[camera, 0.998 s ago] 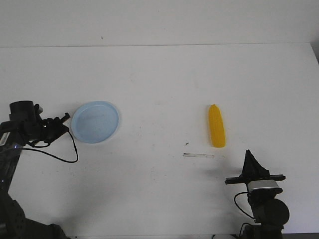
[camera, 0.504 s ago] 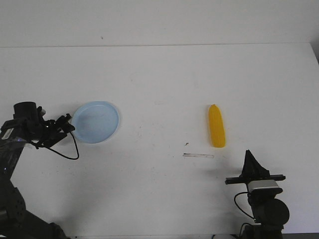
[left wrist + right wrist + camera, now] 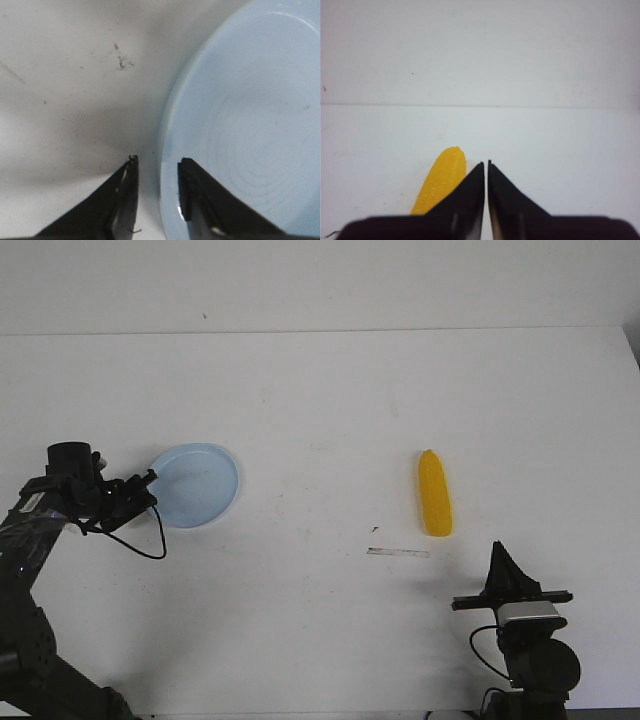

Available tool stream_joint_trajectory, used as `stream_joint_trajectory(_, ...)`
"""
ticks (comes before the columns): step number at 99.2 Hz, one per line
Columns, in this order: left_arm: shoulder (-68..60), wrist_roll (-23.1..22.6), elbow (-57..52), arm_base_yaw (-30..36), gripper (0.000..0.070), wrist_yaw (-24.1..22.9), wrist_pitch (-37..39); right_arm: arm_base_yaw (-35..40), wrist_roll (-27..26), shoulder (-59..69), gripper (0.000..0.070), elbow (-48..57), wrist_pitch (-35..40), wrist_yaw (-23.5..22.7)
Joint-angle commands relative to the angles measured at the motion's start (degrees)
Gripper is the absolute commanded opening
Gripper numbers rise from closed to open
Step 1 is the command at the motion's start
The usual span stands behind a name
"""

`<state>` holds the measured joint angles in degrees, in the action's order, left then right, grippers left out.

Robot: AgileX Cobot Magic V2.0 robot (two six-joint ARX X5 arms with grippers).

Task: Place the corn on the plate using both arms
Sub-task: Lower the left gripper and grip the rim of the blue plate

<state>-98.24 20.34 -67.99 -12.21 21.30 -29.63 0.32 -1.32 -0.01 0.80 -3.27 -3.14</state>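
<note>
White table [image 3: 330,420] spreads under me, with a thin scuff mark [image 3: 398,552] near the corn [image 3: 434,494]. My left gripper [image 3: 157,172] gapes around the rim of the plate [image 3: 200,483]. My right gripper [image 3: 486,172], pinched closed, sits short of the corn, nothing between.

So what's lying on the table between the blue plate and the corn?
Front view: between plate and corn, bare white table; faint smudges only.

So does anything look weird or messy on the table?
Nothing much. The corn lies whole on the table, the plate sits flat with the left pincer straddling its rim, and only a thin scuff mark shows near the corn.
</note>
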Motion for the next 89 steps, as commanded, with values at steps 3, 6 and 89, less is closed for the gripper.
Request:
stream_joint_trajectory(3, -1.1, -0.1, -0.9, -0.1, 0.0106, -0.5, 0.0, 0.0, -0.1, 0.1, 0.0007, -0.1, -0.6, 0.1)
stream_joint_trajectory(6, -1.1, -0.1, -0.9, -0.1, 0.0106, -0.5, 0.0, 0.0, -0.1, 0.1, 0.0007, -0.1, -0.6, 0.1)
stream_joint_trajectory(89, -1.7, -0.2, -0.9, 1.6, 0.0106, -0.5, 1.1, 0.0, -0.1, 0.1, 0.0007, -0.1, -0.6, 0.1)
